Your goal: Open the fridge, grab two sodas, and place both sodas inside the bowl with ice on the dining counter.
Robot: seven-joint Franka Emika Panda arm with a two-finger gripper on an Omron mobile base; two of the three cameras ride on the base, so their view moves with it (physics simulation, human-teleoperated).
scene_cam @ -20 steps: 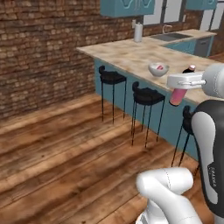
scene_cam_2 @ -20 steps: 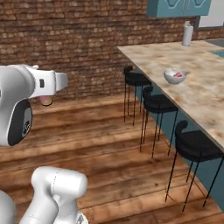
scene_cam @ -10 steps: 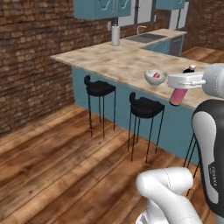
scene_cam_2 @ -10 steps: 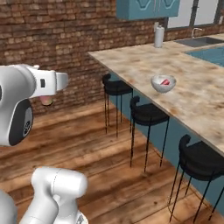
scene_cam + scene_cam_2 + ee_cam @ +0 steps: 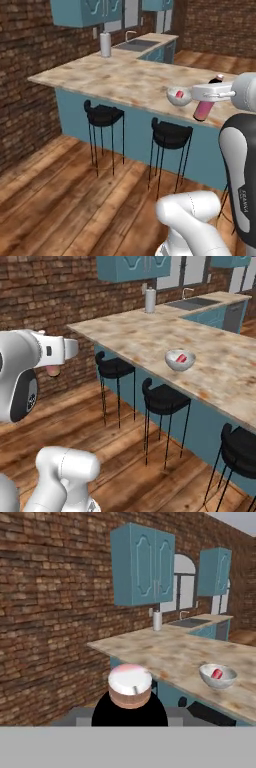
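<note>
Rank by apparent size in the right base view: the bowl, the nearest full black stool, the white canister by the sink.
1. Black stool, largest, though nearest the camera.
2. Bowl.
3. White canister, close to the bowl in apparent size and farthest away, so their order is unsure.

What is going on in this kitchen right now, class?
The robot arm carries the pink-red bottle in its tool, which is shut on it, out over the wooden floor on the stool side of the dining counter. The bowl sits near that counter's edge with the red can already inside. The bottle has not yet reached the bowl.
</note>
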